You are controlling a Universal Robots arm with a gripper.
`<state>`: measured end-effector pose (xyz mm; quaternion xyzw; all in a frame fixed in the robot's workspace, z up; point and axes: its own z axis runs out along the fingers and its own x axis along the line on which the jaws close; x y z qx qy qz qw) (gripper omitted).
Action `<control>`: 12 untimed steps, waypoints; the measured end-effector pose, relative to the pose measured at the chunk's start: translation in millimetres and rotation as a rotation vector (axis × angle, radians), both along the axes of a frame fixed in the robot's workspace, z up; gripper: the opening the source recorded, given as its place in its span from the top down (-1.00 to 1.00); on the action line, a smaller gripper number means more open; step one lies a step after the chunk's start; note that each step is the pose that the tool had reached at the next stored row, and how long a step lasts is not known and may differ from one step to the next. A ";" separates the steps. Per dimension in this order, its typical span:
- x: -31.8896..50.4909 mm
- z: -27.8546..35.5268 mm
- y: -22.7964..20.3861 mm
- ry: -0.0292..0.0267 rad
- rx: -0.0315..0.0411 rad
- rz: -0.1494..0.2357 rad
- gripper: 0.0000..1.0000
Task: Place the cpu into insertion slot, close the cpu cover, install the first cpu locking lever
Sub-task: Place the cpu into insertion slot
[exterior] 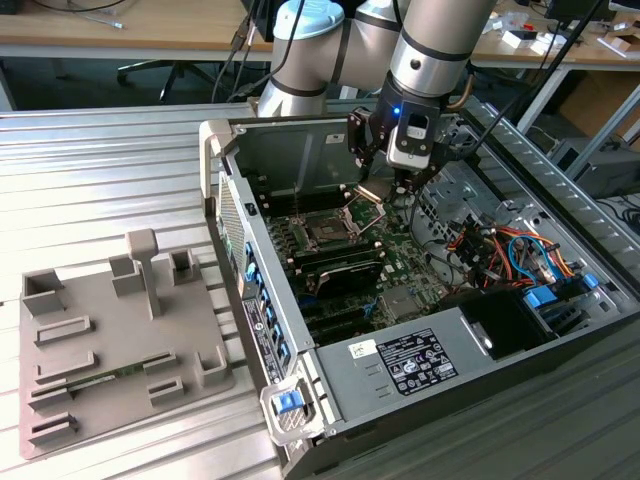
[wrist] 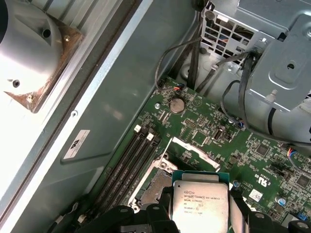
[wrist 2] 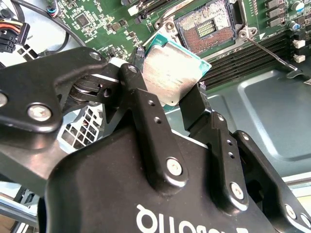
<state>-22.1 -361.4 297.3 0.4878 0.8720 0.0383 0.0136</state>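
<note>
The cpu (wrist 2: 171, 72), a thin square chip with a silvery top, is clamped between my black fingers (wrist 2: 140, 97); my gripper (wrist 2: 164, 86) is shut on it. In the exterior view the gripper (exterior: 377, 188) holds the cpu (exterior: 371, 193) tilted above the motherboard, a little to the exterior view's right of the insertion slot (exterior: 325, 232). The slot (wrist 2: 209, 26) lies uncovered, its contact field showing. In the first wrist view the cpu (wrist: 200, 206) hangs beside the slot (wrist: 154, 187), and the cpu cover (wrist: 193, 149) stands swung up. A thin metal locking lever (wrist 2: 272, 51) sticks out beside the slot.
The open computer case (exterior: 215, 150) lies on a ribbed metal table. Memory slots (wrist: 127, 162), cables (exterior: 500, 250) and a drive cage (wrist: 272, 58) surround the socket. A grey fixture plate (exterior: 110, 340) with small parts sits at the exterior view's left.
</note>
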 end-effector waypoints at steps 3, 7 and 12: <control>0.0 0.0 0.0 0.0000 0.0000 -0.003 -0.09; 0.0 -0.1 0.0 0.0000 0.0000 -0.008 -0.09; 0.0 -0.1 0.0 0.0000 0.0000 -0.014 -0.09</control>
